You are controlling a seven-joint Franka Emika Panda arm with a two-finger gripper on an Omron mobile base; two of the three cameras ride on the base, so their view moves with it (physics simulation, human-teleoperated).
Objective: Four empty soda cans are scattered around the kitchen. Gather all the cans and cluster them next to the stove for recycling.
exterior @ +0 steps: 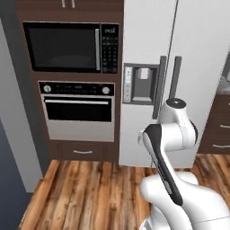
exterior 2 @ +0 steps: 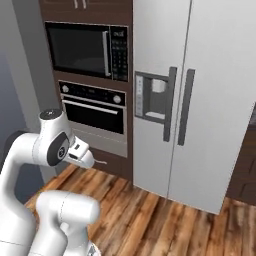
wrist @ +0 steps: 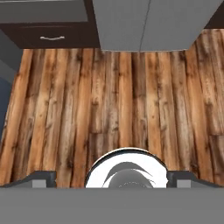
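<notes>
Wooden plank floor (wrist: 122, 96) runs before a tall grey fridge (exterior: 179, 67) and a dark cabinet with microwave (exterior: 67, 47) and oven (exterior: 78, 110).
Gripper (wrist: 112, 178) hangs over the planks, fingers spread wide, holding and touching nothing.

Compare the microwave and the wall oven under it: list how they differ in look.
The microwave sits higher, has a dark door with a vertical handle, and a keypad on its right; the wall oven sits below it, has a horizontal bar handle, and a control strip with a knob at each end. The oven also has a pale panel under its window. Both are built into the same dark wood cabinet column.
</notes>
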